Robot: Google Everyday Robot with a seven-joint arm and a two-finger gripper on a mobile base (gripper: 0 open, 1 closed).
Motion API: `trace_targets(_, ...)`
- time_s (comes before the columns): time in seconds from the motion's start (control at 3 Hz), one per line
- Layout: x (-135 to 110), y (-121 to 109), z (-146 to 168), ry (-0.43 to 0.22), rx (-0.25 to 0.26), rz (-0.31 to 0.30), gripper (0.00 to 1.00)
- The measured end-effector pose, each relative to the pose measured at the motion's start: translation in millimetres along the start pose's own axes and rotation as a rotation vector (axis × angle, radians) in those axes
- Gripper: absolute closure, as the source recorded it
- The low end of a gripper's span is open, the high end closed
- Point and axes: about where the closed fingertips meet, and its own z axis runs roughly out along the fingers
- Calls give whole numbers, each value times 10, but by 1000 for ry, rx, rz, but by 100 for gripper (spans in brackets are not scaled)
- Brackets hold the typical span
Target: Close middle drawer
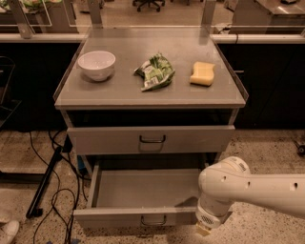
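Camera view: white bowl [96, 65], green bag [155, 72] and yellow sponge [202, 74] sit apart on the cabinet top [124, 94]. The middle drawer [138, 190] stands pulled out below – the arm [238, 185] hides its right front corner, where the gripper [204, 231] sits, its grip impossible to tell.

An office-like lab: loose cables [57, 190] on speckled floor [269, 143], a swivel chair base [150, 4], dark benches [269, 81]; the gripper [204, 230] sits at the middle drawer [119, 218]'s front edge

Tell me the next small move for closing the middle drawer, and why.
Likely push the pincer straight toward the cabinet, against the middle drawer front. That drawer stands pulled far out, and the pincer hangs at the right end of its front panel, right of the handle.
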Motion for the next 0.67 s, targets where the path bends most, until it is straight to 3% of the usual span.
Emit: trace_targets(0.67, -95, -202, 323, -7, 21, 62, 100)
